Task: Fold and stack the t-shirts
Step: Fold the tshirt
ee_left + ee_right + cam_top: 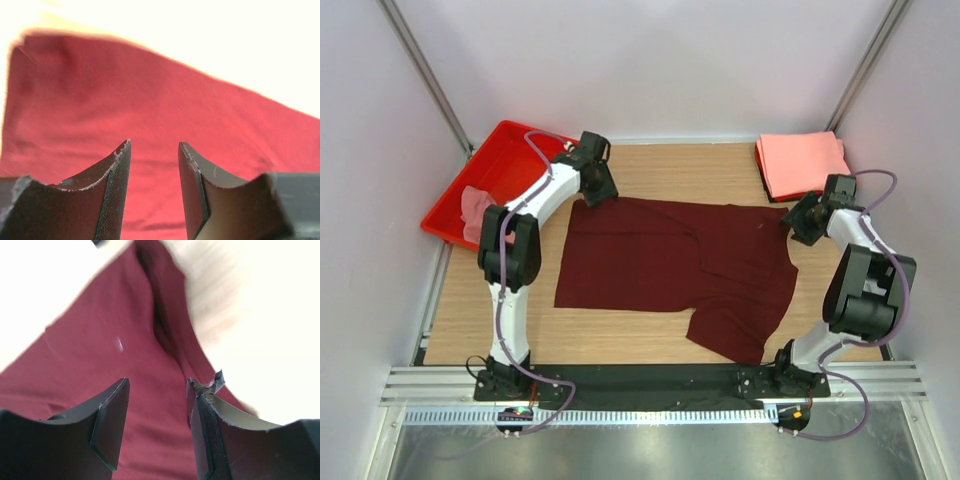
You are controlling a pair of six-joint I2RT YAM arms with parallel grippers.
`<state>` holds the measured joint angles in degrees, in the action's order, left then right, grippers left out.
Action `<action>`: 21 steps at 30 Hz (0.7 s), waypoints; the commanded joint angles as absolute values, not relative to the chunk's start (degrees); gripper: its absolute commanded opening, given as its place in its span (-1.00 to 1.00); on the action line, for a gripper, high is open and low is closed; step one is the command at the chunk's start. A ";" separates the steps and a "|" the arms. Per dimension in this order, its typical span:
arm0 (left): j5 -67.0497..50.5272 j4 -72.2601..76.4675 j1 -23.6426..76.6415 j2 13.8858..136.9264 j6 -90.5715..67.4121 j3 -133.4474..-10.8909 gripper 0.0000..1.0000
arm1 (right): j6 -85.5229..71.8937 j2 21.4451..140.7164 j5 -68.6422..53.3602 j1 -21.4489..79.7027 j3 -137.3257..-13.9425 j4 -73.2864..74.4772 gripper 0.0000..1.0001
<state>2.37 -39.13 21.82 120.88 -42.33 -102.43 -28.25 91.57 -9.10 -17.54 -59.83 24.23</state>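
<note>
A dark maroon t-shirt point(660, 265) lies spread flat across the middle of the table, one sleeve reaching toward the front right. My left gripper point(595, 192) hovers over its far left corner, open, with only maroon cloth point(150, 110) below the gap. My right gripper point(798, 222) sits at the shirt's far right edge, open too; the cloth point(140, 365) lies under its fingers, not pinched. A folded salmon-pink t-shirt point(802, 165) rests at the back right. A dusty pink t-shirt point(480, 205) is bunched in the red tray.
A red plastic tray point(485, 160) sits tilted at the back left, beside the left arm. White walls enclose the table on three sides. A metal rail runs along the near edge by the arm bases.
</note>
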 commanded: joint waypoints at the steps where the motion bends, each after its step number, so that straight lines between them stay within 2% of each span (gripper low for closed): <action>1: 2.64 -41.48 20.75 123.22 -38.94 -106.52 -0.12 | -28.47 96.83 -12.74 -18.37 -64.49 17.41 0.12; 9: 3.86 -40.79 18.63 124.89 -38.15 -101.87 -0.11 | -26.20 107.57 -13.28 -18.37 -72.06 15.29 0.01; 12: 7.11 -40.60 18.63 125.50 -37.53 -100.38 -0.11 | -25.14 110.47 -12.22 -18.72 -73.38 14.68 -0.36; 13: 7.99 -40.87 18.46 125.86 -37.27 -100.55 -0.10 | -24.79 111.00 -11.43 -18.89 -73.56 14.16 -0.58; 16: 12.12 -42.97 18.46 127.53 -36.74 -101.60 -0.11 | -24.43 111.88 -9.85 -20.04 -73.21 12.84 -0.91; 18: 14.84 -43.42 18.54 128.23 -36.21 -101.78 -0.10 | -24.43 112.32 -9.49 -20.56 -73.21 12.13 -0.98; 21: 17.21 -44.21 18.46 129.19 -35.34 -103.70 -0.10 | -23.47 112.85 -9.58 -20.57 -74.09 12.04 -0.98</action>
